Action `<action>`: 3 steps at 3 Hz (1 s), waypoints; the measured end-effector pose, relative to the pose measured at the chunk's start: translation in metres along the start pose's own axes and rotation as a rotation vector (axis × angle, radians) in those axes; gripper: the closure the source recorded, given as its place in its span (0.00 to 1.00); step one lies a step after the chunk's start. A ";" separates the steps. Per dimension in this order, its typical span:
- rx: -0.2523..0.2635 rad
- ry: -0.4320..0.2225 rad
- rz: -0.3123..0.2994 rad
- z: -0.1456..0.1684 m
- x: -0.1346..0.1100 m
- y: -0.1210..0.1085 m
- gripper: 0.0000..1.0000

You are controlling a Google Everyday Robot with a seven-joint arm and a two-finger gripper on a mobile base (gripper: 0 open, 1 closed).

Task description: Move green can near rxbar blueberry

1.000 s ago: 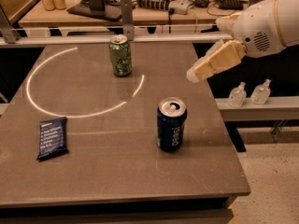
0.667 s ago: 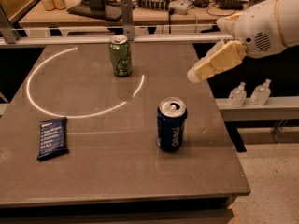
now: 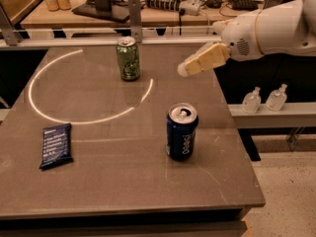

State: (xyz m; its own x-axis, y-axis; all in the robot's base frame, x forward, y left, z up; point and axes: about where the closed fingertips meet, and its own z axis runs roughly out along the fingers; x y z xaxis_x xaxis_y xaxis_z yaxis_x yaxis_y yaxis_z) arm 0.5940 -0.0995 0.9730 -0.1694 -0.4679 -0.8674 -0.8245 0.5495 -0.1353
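The camera view looks down on a dark table (image 3: 123,181). The green can (image 3: 128,59) stands upright near the far edge, a little left of the middle, its silver top and pull tab showing. It sits just inside the far part of a bright arc of light (image 3: 89,122) that curves across the left half of the tabletop.

The rxbar (image 3: 56,145) lies flat near the left edge, toward the front, outside the arc and just below it. Its white text faces up and its long side runs roughly front to back. It is well apart from the green can, with the arc's open middle between them.

A blue can (image 3: 181,132) stands upright right of centre, nearer the front than the green can, with its top opened. It is well apart from the rxbar too.

The gripper (image 3: 185,69) hangs in the air above the table's far right part, to the right of the green can and beyond the blue can. It points down and to the left, toward the green can, touching neither can. It is fully open, though it shows as one tan wedge. The white arm (image 3: 276,28) reaches in from the right edge.

Two small clear bottles (image 3: 252,100) stand on a ledge to the right of the table. A metal rail (image 3: 74,42) runs behind the far edge, and past it is a wooden bench (image 3: 163,16) with cables.
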 end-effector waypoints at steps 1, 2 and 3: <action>-0.020 -0.065 0.047 0.045 0.006 -0.012 0.00; -0.081 -0.094 0.042 0.089 0.008 -0.013 0.00; -0.135 -0.114 0.006 0.134 0.000 -0.016 0.00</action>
State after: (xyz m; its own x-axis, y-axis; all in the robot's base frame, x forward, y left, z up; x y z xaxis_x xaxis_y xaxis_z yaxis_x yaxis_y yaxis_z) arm 0.6792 -0.0158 0.9107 -0.1185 -0.3793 -0.9177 -0.8902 0.4501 -0.0711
